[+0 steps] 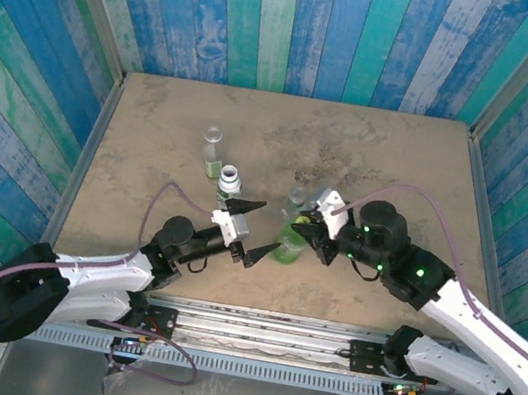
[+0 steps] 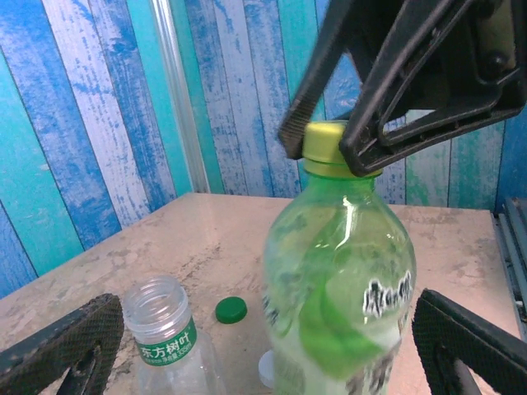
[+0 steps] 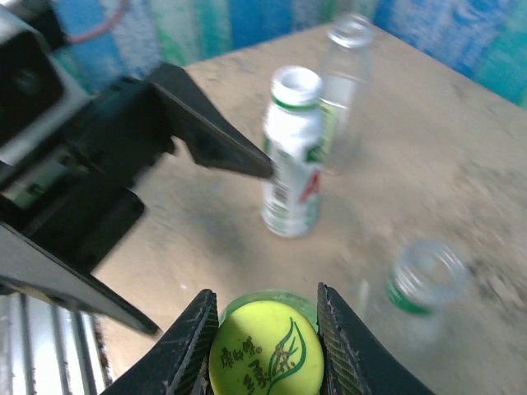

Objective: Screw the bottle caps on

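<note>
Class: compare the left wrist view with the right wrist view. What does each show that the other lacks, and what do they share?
Left wrist adds: a dark green cap lying on the table, and the side of the green bottle. Right wrist adds: the white-labelled bottle, uncapped, with a clear bottle behind it. Shared: the yellow-green cap pinched by the right gripper, and the left gripper standing open.

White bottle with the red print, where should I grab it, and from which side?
Grip the white bottle around its straight middle, below the neck, coming in level from the near side. It stands upright and uncapped, and a clear bottle stands just beyond it, so this hold leaves the mouth free.
</note>
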